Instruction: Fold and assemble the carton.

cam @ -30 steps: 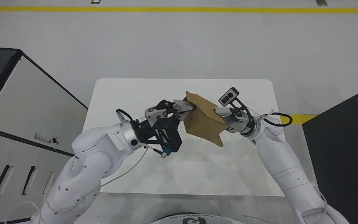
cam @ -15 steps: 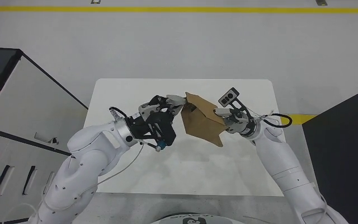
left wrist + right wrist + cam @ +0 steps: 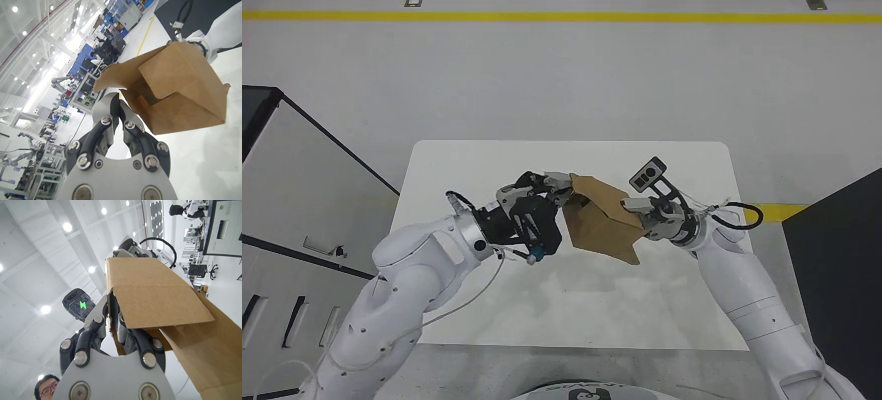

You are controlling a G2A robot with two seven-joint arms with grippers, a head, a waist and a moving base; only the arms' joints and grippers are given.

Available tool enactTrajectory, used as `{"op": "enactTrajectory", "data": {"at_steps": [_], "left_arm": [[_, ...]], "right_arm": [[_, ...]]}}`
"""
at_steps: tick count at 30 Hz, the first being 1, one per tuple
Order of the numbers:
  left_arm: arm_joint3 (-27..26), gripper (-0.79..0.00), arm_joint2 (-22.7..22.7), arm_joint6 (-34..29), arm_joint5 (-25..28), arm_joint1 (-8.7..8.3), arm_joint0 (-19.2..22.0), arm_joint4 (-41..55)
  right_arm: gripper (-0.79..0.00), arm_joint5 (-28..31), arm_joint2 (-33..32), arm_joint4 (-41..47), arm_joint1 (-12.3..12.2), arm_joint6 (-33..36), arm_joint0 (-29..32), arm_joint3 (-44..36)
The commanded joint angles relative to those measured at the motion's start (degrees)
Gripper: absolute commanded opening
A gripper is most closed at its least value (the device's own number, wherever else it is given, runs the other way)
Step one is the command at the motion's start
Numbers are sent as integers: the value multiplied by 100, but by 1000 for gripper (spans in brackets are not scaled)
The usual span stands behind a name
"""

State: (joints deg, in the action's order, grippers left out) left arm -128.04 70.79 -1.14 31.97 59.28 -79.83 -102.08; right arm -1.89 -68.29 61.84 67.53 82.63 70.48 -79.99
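White table (image 3: 472, 170), brown carton (image 3: 602, 225) tilted above it, end flaps (image 3: 157, 79) half folded

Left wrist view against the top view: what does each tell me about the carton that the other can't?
Left wrist view: the carton's near end up close, with two end flaps folded inward and a dark gap between them, and a loose flap lying over the shut left gripper. Top view: the table beneath the carton, and the right gripper at its opposite end. Both: the brown carton held between the two arms, with the left gripper at one end.
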Motion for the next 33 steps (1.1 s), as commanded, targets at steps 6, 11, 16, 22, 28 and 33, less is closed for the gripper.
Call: {"op": "enactTrajectory", "data": {"at_steps": [6,11,16,22,28,33], "left_arm": [[-55,-785,-28,288,247,-20,8,-131],[-91,-785,-76,375,352,-31,3,-266],[-108,-785,-127,419,401,-36,27,-390],[-103,-785,-180,395,440,-37,52,-450],[-97,-785,-103,395,399,-42,58,-432],[-146,-785,-181,408,429,-47,47,-596]], "right_arm": [[-785,22,-29,31,7,-71,12,8],[-785,15,-26,20,10,-67,13,3],[-785,9,-21,-13,13,-67,6,-1],[-785,3,-18,-75,13,-63,1,-12],[-785,-10,-31,-53,16,-78,17,-4],[-785,-56,-32,-33,18,-99,19,29]]}}
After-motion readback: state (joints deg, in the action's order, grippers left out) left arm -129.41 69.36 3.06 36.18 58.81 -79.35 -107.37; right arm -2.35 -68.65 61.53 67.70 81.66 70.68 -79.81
